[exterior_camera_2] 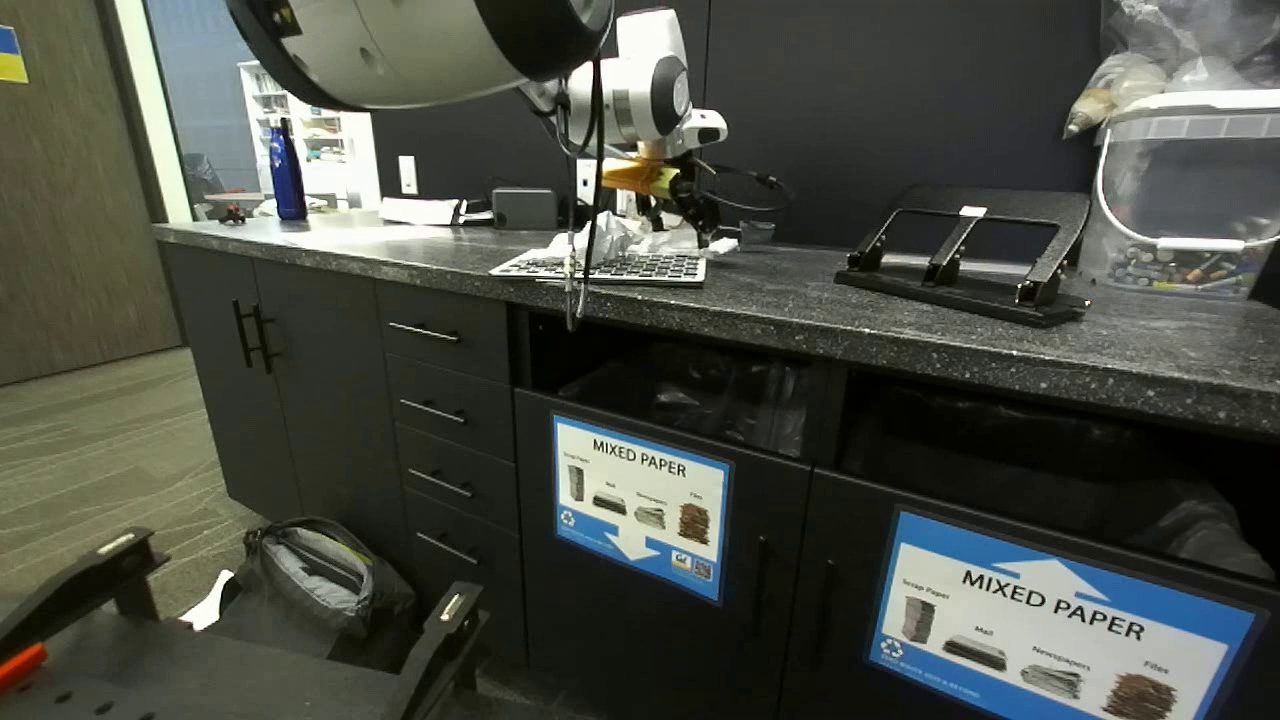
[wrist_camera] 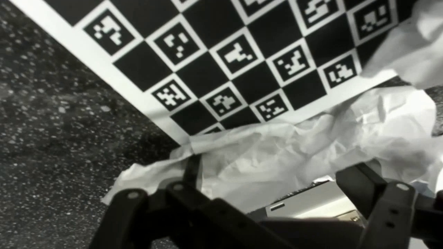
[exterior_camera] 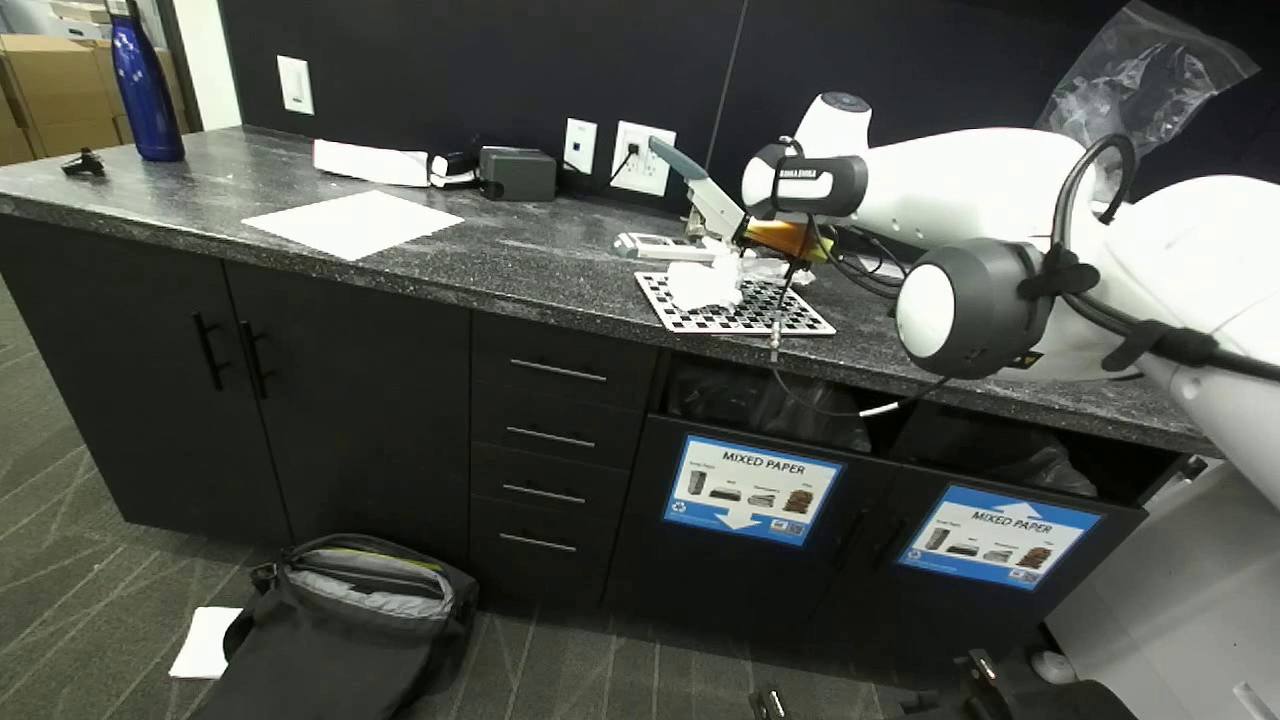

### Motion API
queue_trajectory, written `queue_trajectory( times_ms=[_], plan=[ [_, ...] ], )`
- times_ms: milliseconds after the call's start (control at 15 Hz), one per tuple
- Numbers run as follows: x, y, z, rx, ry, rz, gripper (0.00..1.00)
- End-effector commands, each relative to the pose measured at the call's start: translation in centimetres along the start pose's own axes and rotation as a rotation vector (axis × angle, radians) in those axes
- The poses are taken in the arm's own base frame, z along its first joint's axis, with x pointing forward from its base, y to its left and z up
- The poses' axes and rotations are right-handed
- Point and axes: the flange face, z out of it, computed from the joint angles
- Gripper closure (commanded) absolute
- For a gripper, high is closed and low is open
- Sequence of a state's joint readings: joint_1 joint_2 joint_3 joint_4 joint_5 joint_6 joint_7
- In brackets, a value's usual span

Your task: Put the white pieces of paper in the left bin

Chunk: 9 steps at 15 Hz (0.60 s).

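Paper (wrist_camera: 283,148), white and crumpled into a long ridge, is lying along the edge of a patterned board (wrist_camera: 235,58) on the counter (exterior_camera: 540,265), while another scrap (wrist_camera: 408,52) is resting partly over the board. The claw (wrist_camera: 277,176) is hovering over the long piece, its jaws standing well apart and clamping nothing; the wrist view is leaving it unclear whether a tip is touching. The step in hand is apparently lining up a grasp, and the next move is likely calling for a slight lowering and closing on a raised fold, before any carry to the left bin (exterior_camera: 730,570). That bin is waiting below with a gap above its flat, dark front, a limp, see-through liner (exterior_camera_2: 740,400) showing inside. The paper is looking thin, sharply creased and matte; the board smooth, flat and checkered; the counter hard and speckled.
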State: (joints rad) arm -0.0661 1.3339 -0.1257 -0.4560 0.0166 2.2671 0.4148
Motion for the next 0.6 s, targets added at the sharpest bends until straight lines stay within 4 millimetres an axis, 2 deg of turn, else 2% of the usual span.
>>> queue_trajectory(
  times_ms=[0,533],
  plan=[
    [0.2,0.9,0.4,-0.032,0.025,0.028,0.00],
    [-0.3,1.4,1.4,-0.102,0.034,0.024,0.00]
  ],
)
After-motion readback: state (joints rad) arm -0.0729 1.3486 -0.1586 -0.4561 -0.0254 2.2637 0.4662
